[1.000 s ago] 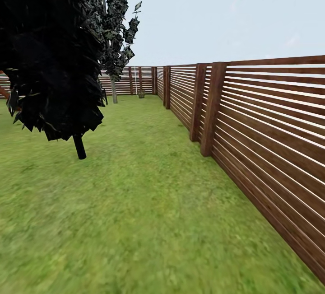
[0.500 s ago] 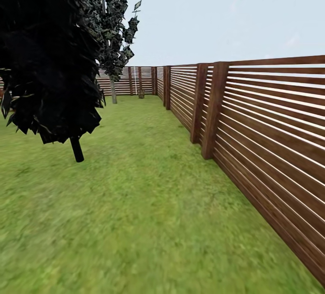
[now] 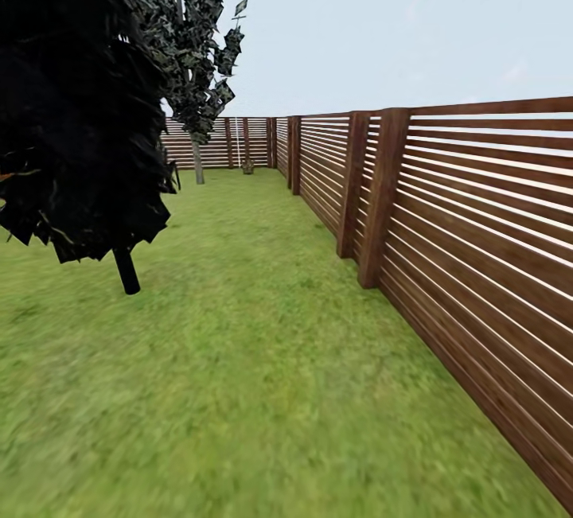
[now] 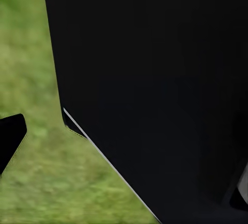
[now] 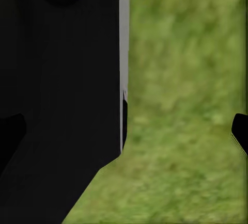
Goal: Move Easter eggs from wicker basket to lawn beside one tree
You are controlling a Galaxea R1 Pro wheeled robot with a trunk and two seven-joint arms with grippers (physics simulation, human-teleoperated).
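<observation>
Lawn (image 3: 263, 359) w/ slatted fence (image 3: 477, 247) at right, dark tree (image 3: 72, 104) at left; can't tell either pincer's state

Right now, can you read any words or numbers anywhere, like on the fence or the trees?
None: no words, numbers or signs can be read here.
The brown slatted fence has plain boards with no writing.
The dark tree and the lawn carry no labels.
A small object by the far fence is too small to tell if it bears anything.
The wrist views show grass and black robot parts with no lettering.
</observation>
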